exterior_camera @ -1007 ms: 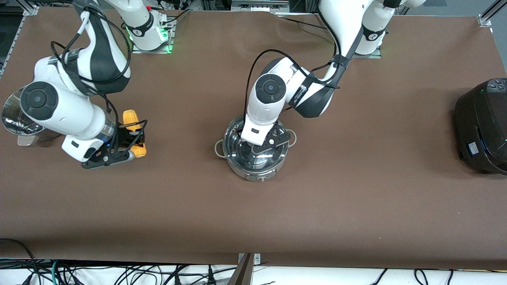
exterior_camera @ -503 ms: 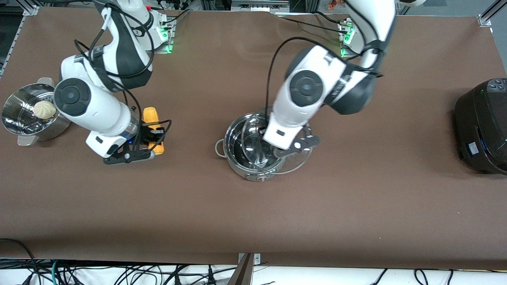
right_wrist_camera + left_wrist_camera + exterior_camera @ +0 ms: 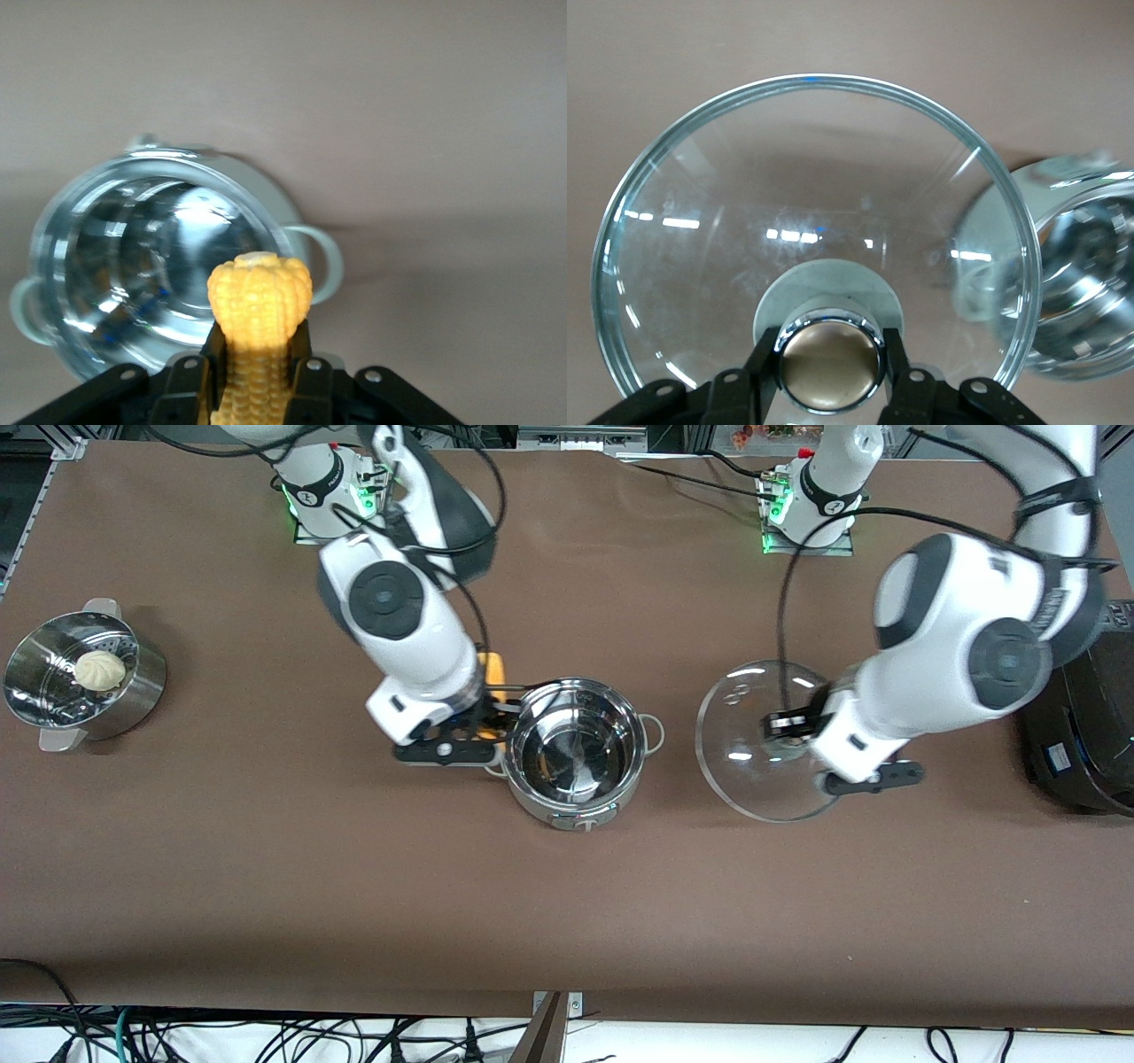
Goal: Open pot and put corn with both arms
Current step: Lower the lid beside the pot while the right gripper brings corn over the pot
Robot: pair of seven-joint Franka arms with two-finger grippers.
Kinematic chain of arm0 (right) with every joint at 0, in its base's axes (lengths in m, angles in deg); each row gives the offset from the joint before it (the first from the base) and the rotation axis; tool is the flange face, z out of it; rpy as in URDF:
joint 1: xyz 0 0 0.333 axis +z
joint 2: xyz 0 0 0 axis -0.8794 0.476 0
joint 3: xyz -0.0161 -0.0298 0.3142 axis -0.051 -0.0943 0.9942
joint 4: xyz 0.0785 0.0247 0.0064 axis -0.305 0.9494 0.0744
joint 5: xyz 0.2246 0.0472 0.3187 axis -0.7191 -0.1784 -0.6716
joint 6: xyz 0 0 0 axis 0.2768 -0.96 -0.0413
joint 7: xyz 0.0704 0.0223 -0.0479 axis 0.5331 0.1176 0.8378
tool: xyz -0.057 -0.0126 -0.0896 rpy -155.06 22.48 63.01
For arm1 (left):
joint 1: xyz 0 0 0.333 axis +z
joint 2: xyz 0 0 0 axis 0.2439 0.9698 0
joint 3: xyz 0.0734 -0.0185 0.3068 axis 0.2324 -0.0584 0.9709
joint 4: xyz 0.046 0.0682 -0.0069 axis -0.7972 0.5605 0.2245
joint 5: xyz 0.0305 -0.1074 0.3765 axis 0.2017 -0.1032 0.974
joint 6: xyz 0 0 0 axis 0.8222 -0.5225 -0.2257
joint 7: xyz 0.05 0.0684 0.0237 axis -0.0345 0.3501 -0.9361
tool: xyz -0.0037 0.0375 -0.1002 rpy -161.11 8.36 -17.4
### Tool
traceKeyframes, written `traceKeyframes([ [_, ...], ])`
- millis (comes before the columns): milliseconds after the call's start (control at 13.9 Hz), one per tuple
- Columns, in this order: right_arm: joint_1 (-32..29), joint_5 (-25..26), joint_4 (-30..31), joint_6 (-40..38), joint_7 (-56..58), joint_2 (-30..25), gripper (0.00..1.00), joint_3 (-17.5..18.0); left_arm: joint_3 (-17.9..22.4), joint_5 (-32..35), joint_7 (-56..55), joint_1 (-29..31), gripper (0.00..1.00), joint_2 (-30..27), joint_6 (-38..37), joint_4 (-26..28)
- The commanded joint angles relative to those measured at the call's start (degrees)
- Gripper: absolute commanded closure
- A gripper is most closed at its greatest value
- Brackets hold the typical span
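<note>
At the right arm's end of the table a perforated steamer bowl (image 3: 84,682) sits with a white bun (image 3: 99,670) in it, well apart from either gripper. The right gripper (image 3: 478,726) is up in the air, just beside the open pot (image 3: 576,751) on the side toward the right arm's end, its fingers closed around the corn (image 3: 493,682). In the right wrist view the corn (image 3: 257,332) sticks out past the fingertips, its tip over the near rim of the pot (image 3: 159,274), which is empty and shiny inside. The left gripper (image 3: 793,731) hangs over bare table between the pot and the large black cooker (image 3: 1085,717), pinching the tan knob (image 3: 830,368) of the glass lid (image 3: 762,740). The lid (image 3: 815,239) is fully off the pot and carried tilted.
</note>
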Motion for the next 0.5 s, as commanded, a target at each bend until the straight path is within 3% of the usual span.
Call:
traceKeyframes([
  [0, 2.0, -0.3, -8.3, 2.5, -3.3, 6.8, 1.0, -0.2, -0.9, 1.2, 14.0, 6.8, 1.0, -5.8, 3.5, 10.9],
  [216, 4.4, 0.2, -8.3, 8.4, -3.5, 10.4, 1.0, -0.4, -0.8, 6.6, 28.8, 12.2, 1.0, -5.8, 17.1, 21.2],
  [431, 5.2, 0.5, -8.3, 12.6, -3.4, 13.5, 1.0, -0.5, -0.8, 8.3, 30.9, 13.3, 1.0, -5.1, 28.0, 28.2],
])
